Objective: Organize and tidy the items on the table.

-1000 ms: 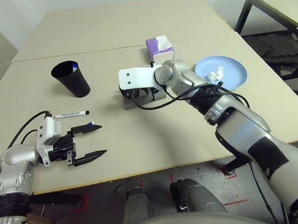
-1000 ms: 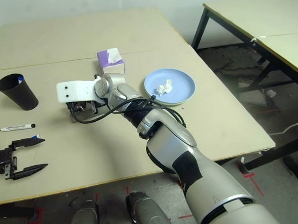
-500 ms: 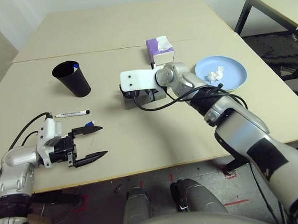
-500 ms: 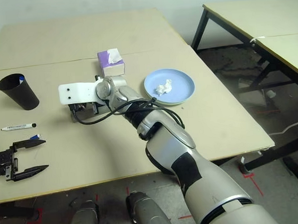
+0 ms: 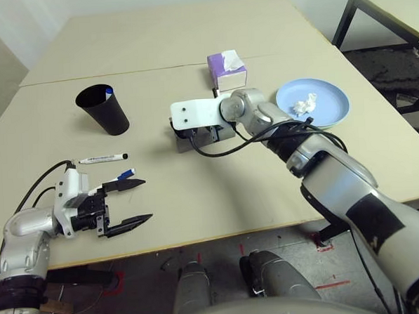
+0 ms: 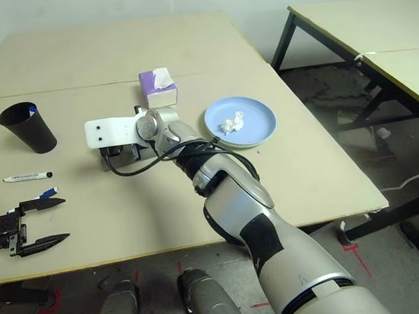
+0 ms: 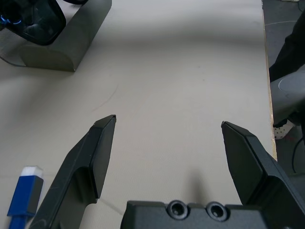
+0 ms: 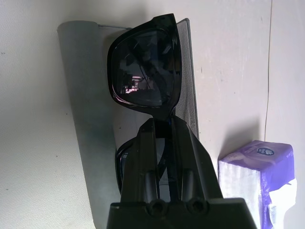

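Nothing on the table (image 5: 218,192) has shifted vs 1 s back; both arms in the same spots, only the head cam drifted a little. A blue-capped marker still shows beside the upper L finger.

L side: L gripper (image 5: 132,201) low over the near L corner of the table, fingers spread wide, nothing between them. Blue-capped marker (image 5: 121,178) lies on the table just beside the upper L finger; contact can't be judged. Black-capped marker (image 5: 103,159) lies flat a bit farther back, cap end toward centre. Black cup (image 5: 103,110) stands upright behind that, something blue sticking out at its rim.

Centre: grey glasses case (image 8: 86,119) lies on the table just in front of the seam. R gripper (image 8: 162,131) is over it, fingers closed tight on the bridge of the black sunglasses (image 8: 143,71). R wrist view: one lens ahead of the fingertips, the other behind them, glasses lying along the case. Whether the glasses rest on the case or are held just above it, can't tell. L wrist view shows the sunglasses over the case.

R of centre: purple tissue box (image 5: 227,69) upright just behind the case, close to the seam, tissue sticking out on top.

R side: blue plate (image 5: 313,103) flat on the table, near the R edge. Crumpled tissue (image 5: 304,104) sits in it, about mid-plate.
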{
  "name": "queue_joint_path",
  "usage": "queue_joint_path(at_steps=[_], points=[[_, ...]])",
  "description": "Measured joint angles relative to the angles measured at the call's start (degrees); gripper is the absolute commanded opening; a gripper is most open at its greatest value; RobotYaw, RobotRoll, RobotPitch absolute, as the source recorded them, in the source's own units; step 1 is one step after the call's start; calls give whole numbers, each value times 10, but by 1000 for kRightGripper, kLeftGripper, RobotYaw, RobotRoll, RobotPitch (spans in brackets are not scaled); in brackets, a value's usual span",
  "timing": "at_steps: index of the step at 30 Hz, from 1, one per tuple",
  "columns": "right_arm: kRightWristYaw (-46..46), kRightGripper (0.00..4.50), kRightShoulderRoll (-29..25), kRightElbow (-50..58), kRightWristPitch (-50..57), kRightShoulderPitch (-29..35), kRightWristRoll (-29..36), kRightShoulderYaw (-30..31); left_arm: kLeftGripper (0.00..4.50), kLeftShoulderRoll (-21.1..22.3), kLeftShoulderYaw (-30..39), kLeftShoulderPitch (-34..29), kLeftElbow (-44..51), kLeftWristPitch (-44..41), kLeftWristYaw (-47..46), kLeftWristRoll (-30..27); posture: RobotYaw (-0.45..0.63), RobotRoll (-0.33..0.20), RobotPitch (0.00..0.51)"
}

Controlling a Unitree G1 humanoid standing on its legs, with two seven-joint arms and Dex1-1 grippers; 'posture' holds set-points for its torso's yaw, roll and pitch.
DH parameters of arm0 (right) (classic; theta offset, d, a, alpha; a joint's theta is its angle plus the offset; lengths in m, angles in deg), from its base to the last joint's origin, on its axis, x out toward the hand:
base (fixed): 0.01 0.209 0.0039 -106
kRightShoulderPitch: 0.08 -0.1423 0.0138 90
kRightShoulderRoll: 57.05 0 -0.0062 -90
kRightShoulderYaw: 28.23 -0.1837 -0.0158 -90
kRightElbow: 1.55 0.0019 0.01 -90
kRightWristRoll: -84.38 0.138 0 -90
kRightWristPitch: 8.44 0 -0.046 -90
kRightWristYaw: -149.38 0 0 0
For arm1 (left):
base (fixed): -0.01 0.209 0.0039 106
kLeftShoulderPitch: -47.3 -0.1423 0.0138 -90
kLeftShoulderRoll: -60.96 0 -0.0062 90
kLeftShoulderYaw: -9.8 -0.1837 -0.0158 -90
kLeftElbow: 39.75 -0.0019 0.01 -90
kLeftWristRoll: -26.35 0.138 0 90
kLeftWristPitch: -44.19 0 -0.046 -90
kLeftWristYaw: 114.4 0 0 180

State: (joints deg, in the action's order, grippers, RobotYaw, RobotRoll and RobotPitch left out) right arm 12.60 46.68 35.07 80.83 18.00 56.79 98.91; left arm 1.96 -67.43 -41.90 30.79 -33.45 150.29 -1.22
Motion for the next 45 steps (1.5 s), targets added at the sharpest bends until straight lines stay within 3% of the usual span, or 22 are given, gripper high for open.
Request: queue_joint_path(at_steps=[12,21,22,32,39,45], points=[[-13,166,5,-24,-13,0,-14,-3,4500,-2,0,-15,28,-14,-10,0,-45,0,144],[37,166,-1,-9,-3,8,-15,-6,4500,-2,0,-22,35,-16,-13,1,-53,0,141],[44,916,-1,-5,1,8,-15,-6,4500,-2,0,-22,35,-16,-13,1,-54,0,141],[48,4385,0,3,25,-1,-14,-26,4500,-7,-2,-17,15,-11,-6,8,-68,0,144],[100,4454,-22,48,64,-10,9,-52,4500,-7,-5,-9,12,-10,-6,10,-91,0,139],[220,4454,-97,232,214,-10,76,-118,4500,-7,-8,10,-15,-9,-5,21,-86,0,134]])
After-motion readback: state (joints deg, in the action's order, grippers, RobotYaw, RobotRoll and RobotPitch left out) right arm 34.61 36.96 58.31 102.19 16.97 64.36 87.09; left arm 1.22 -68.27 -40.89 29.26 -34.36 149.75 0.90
